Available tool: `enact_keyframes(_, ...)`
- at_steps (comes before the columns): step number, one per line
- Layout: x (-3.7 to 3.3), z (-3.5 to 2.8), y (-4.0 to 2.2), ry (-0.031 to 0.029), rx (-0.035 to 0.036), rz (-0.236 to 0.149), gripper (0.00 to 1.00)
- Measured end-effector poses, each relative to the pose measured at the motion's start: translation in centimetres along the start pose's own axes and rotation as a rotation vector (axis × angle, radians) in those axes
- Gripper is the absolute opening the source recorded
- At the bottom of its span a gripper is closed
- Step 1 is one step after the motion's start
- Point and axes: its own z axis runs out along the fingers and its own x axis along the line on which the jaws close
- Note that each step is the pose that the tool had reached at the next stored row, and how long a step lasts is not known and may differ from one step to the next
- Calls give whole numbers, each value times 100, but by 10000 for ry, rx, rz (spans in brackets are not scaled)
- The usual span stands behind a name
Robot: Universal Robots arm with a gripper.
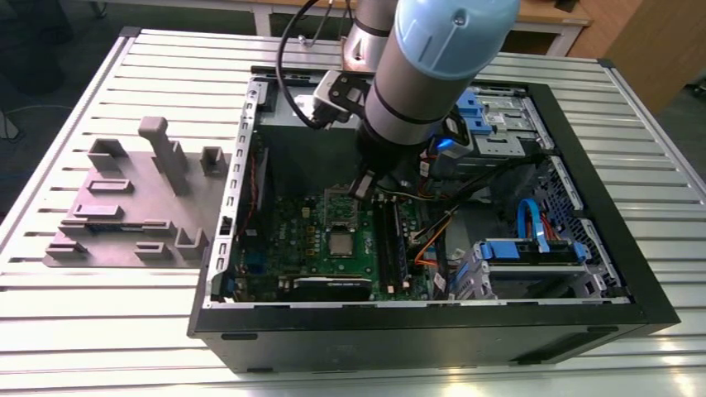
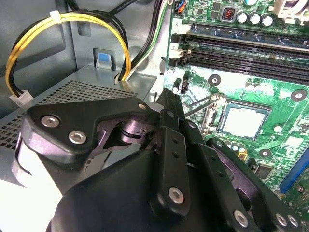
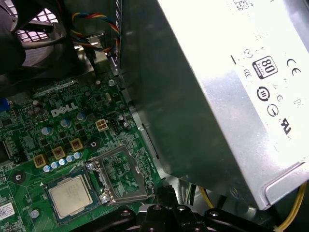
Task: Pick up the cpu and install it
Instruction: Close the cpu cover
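Note:
The cpu (image 1: 342, 242) is a small silvery square lying flat in its socket on the green motherboard (image 1: 298, 240), inside the open computer case. It shows in both wrist views (image 2: 244, 121) (image 3: 70, 194). The shiny metal socket frame (image 3: 120, 174) is swung open beside it, off the chip. My gripper (image 1: 364, 186) hangs above the board, a little behind the socket and close to the grey power supply. Its black fingers are shut with nothing between them (image 2: 166, 94) (image 3: 164, 192), and the tip is near the open frame's far edge without touching the cpu.
The big grey power supply box (image 3: 217, 82) stands right beside the gripper. Yellow and black cables (image 2: 72, 21) loop over it. Memory slots (image 2: 241, 53) run along the board. A grey fixture plate (image 1: 132, 198) lies on the slatted table at the exterior view's left.

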Motion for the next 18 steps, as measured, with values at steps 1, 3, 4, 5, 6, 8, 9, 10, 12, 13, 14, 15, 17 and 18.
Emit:
enact_keyframes(1, 3, -1, 0, 0, -1, -1, 10)
enact_keyframes(3, 10, -5, 2, 2, 0, -1, 10)
enact_keyframes(4, 13, -7, 3, 2, 0, -2, 10)
enact_keyframes(5, 16, -9, 4, 2, -1, -2, 10)
enact_keyframes(6, 20, -11, 4, 1, -1, -3, 10)
enact_keyframes(8, 26, -17, 5, 1, -1, -3, 10)
enact_keyframes(9, 29, -20, 6, 1, -1, -4, 10)
enact_keyframes(10, 31, -23, 6, 1, -1, -4, 10)
enact_keyframes(12, 31, -34, 9, 1, -1, -4, 10)
enact_keyframes(13, 30, -40, 10, 0, -1, -4, 10)
enact_keyframes(14, 30, -46, 12, 0, -1, -4, 10)
enact_keyframes(15, 29, -52, 13, 0, -1, -4, 10)
enact_keyframes(17, 28, -62, 16, 1, -1, -4, 10)
enact_keyframes(18, 27, -66, 17, -1, -1, -4, 10)
